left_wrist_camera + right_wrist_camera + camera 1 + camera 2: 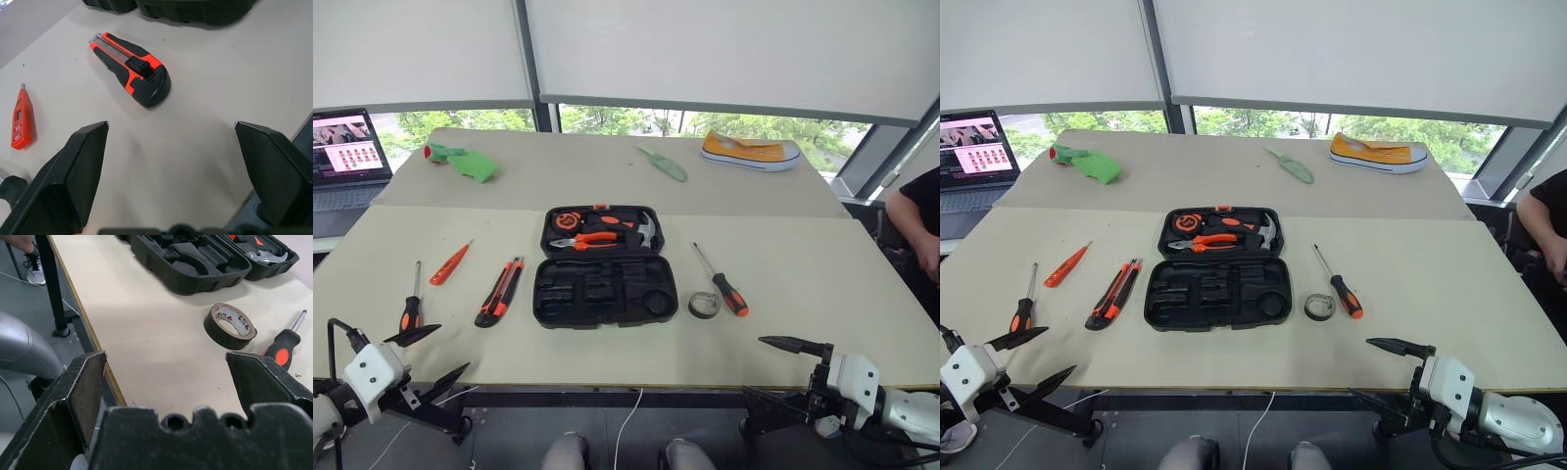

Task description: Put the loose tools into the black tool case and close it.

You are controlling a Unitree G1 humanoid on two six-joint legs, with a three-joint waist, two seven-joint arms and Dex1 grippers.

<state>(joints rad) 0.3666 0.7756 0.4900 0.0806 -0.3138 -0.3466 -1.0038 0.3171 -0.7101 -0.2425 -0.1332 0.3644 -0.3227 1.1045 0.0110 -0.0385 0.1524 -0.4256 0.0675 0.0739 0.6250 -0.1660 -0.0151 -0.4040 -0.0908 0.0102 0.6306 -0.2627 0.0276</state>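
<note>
- The black tool case (599, 265) lies open in the middle of the near table (803, 294), its 2 halves flat. The far half holds orange-handled pliers, a hammer head and other seated tools. The near half shows bare moulded slots.
- To the case's left, the utility knife (499, 291) lies just beside it on the tabletop, not touching it; in the left wrist view the knife (131, 68) rests ahead of the fingers (78, 166) with the case's edge beyond.
- Further left lies the slim all-orange voltage tester (449, 263), tilted, and nearest the table's left front edge a black-and-orange screwdriver (412, 301), handle toward the robot.
- To the case's right, the small dark tape roll (704, 305) lies flat close to the case's near right corner, with the second black-and-orange screwdriver (722, 280) just beside it, handle toward the robot.
- The left gripper (423, 358) hangs at the table's front left edge, spread wide and grasping nothing.
- The right gripper (781, 370) hangs at the front right edge, spread wide too and empty; in its wrist view the tape roll (230, 325) and a screwdriver handle sit ahead of it.
- On the far table rest a green trowel (663, 164), a yellow shoe (750, 152) and a green scoop (462, 160); a laptop (347, 157) sits off its left edge.
- A person's arm (915, 220) shows at the right edge.
</note>
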